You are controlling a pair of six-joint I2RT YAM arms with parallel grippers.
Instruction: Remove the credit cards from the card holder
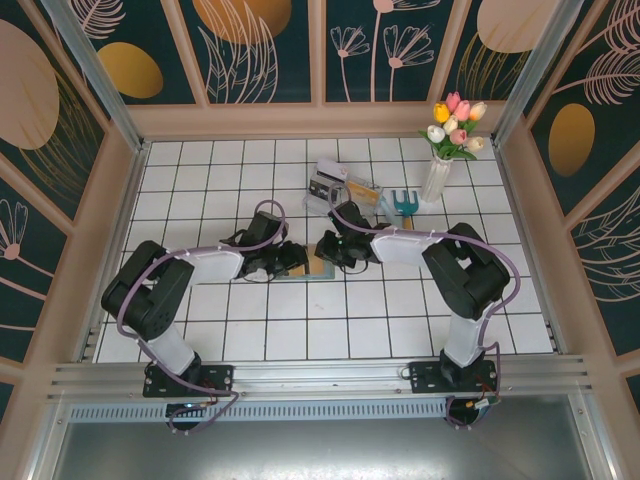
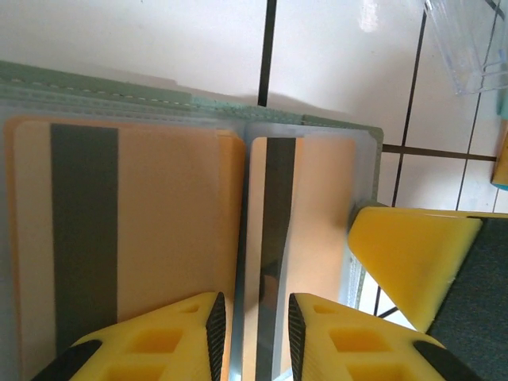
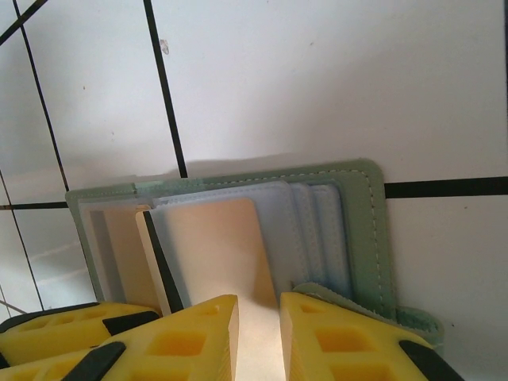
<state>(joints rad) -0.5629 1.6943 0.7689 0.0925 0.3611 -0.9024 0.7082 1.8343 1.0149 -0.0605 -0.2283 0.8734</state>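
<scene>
Left gripper [image 2: 254, 333] and right gripper [image 3: 258, 337] sit narrowly parted at the card holder [image 3: 367, 238] (mid-frame from above); whether either pinches, I cannot tell. Pulling the credit cards [image 2: 159, 214] could drag the soft holder along.

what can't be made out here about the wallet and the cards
- top external: the left gripper and right gripper cover most of the card holder.
- left wrist: near ends of the credit cards are cut off by the bottom edge and the yellow fingers.
- right wrist: whether the jaws grip a card; its lower end is behind the fingers.
</scene>
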